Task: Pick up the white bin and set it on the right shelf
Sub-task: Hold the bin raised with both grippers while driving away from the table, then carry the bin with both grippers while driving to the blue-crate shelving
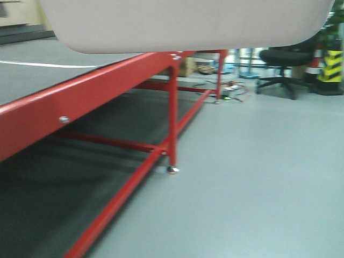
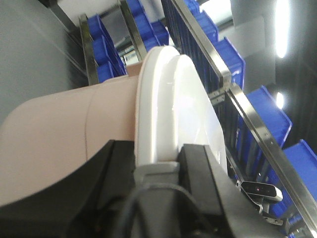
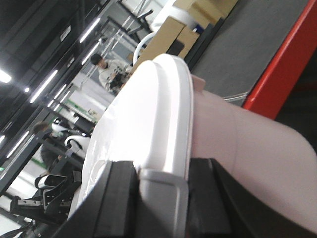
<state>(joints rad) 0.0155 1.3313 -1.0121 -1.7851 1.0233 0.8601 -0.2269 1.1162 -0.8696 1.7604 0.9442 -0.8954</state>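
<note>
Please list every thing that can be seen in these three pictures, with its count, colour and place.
white bin: one, off-white pinkish body, white lid, grey handles; held in the air at both ends.
table: one, red frame, grey top; below the bin in the front view.
blue crates: several, blue; on the steel rack, left wrist view.
office chair: one, black; far right, front view.
striped post: one, yellow-black; right of the chair.
cardboard boxes: few, brown; background, right wrist view.
people: two, one in a light top, one in dark clothes; background, right wrist view.
left gripper: one, black; jaws clamp one handle.
right gripper: one, black; jaws clamp the other handle.
</note>
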